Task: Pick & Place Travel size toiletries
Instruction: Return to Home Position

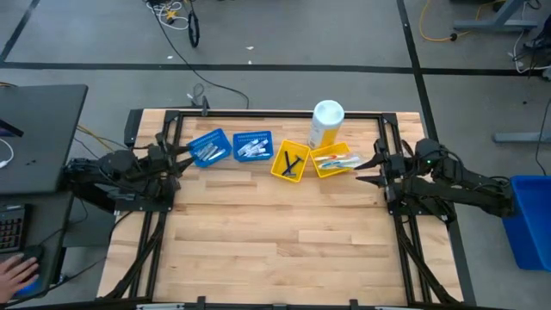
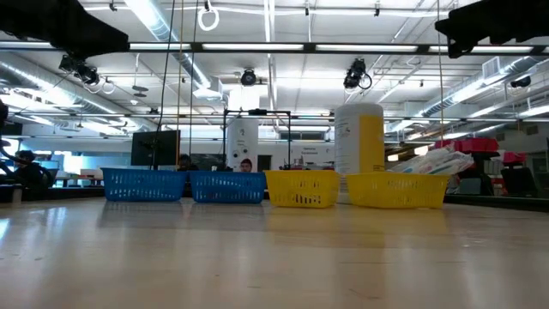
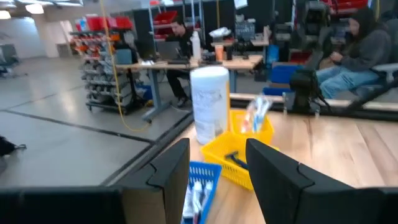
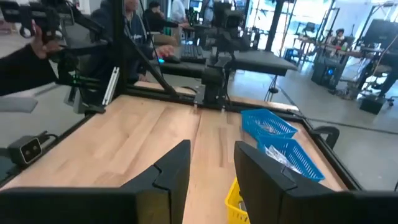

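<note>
The toiletries lie in four small trays in a row near the table's far edge. White tubes fill the two blue trays. Dark razors lie in one yellow tray, and toothbrushes and packets in the other, sticking up over its rim. My left gripper hangs open at the table's left edge, beside the blue trays. My right gripper hangs open at the right edge, beside the yellow tray of toothbrushes. Neither touches anything.
A tall white and yellow canister with a white lid stands upright behind the yellow trays. A black frame runs along the table's far, left and right edges. Bare wood covers the near half. A person's hand rests off the table, at the left.
</note>
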You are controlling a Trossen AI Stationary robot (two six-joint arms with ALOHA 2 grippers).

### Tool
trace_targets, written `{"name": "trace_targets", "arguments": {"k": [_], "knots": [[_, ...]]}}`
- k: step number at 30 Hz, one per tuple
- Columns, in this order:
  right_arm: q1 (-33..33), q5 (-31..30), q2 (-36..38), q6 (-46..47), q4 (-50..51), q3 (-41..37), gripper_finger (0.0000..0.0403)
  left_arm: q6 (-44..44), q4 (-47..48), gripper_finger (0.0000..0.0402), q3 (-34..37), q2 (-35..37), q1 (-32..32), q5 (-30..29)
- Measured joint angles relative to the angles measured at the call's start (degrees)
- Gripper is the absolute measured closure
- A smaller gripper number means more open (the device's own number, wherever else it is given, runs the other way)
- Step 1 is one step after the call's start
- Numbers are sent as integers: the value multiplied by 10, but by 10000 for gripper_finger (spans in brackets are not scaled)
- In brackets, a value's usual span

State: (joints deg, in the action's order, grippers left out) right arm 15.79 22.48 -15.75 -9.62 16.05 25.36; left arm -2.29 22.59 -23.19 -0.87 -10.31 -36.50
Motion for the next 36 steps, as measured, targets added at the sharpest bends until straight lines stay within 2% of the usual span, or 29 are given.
{"name": "trace_targets", "arguments": {"k": [5, 9, 14, 19, 25, 32, 36], "knots": [[0, 1, 34, 14, -25, -36, 260, 23, -31, 237, 50, 7, 0, 7], [0, 1, 54, 32, -99, -98, 254, 10, -106, 237, 106, 7, 0, 19], [0, 1, 63, 47, -172, -154, 245, -33, -193, 237, 162, 7, 0, 110], [0, 2, 64, 48, -189, -163, 237, -41, -246, 237, 199, 7, 0, 128], [0, 2, 63, 51, -193, -166, 230, -40, -282, 237, 226, 7, 0, 128], [0, -14, 63, 77, -286, -225, 223, -28, -282, 237, 227, 7, 0, 135], [-1, -33, 64, 106, -289, -247, 218, -15, -278, 237, 227, 7, 0, 135]]}}
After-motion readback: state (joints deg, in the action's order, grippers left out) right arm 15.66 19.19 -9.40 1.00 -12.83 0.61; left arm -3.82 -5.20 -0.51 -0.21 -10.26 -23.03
